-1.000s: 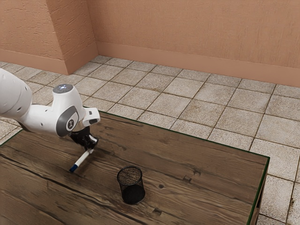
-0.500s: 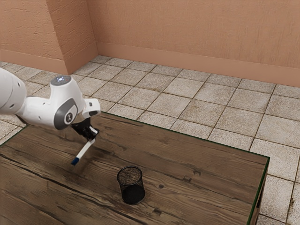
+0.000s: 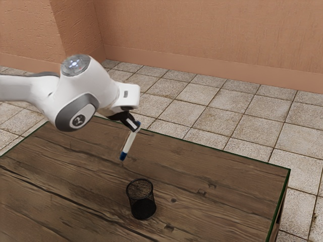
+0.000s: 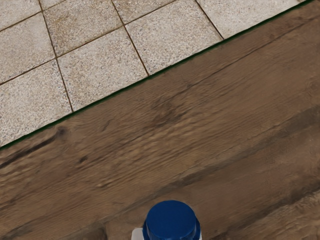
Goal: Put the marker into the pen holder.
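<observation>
Wall [image 3: 202,35] at the far side, tiled floor [image 3: 192,106] before it, then wooden table [image 3: 227,206]. Arm [image 3: 83,96] in from the exterior view's left. Upright on the table, nearer than the marker [image 3: 129,145] and slightly right: black mesh pen holder [image 3: 142,204]. Gripper [image 3: 133,126] closed to the marker's thickness, gripping its upper part. Marker aloft, tilted, blue end low; farther right and steeper than half a second ago.

**Blue and White Against Streaky Brown**

My marker [image 3: 129,143] is white with blue ends, my gripper [image 3: 135,126] black, my arm [image 3: 101,85] white with grey patches. The pen holder [image 3: 142,201] is black mesh; the table [image 3: 212,176] brown, dark-streaked, green-edged; the floor [image 3: 252,133] speckled beige; the wall [image 3: 202,35] salmon.
</observation>
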`<action>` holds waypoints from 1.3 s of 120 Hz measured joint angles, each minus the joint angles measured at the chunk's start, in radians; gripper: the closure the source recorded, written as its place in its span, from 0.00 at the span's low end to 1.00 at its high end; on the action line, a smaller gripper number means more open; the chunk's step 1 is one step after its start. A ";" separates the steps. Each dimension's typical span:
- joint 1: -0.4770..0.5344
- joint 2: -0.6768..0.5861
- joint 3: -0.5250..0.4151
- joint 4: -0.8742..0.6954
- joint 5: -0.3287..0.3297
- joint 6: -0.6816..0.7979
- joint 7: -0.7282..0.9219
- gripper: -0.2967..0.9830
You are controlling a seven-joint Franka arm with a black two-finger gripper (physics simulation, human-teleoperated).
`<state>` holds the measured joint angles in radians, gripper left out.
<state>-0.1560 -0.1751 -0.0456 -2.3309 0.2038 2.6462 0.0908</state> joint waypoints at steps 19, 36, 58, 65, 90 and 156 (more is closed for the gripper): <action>-0.041 -0.065 -0.077 -0.057 0.040 -0.003 -0.071 0.85; -0.066 -0.114 -0.132 -0.109 0.082 -0.017 -0.160 0.85; -0.068 -0.127 -0.147 -0.168 0.110 -0.028 -0.272 0.85; -0.066 -0.121 -0.148 -0.183 0.114 -0.030 -0.305 0.84; -0.046 -0.089 -0.147 -0.187 0.141 -0.030 -0.398 0.83; -0.021 0.002 -0.145 -0.140 0.242 0.010 -0.518 0.81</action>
<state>-0.1774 -0.1732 -0.1909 -2.4714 0.4457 2.6565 -0.4272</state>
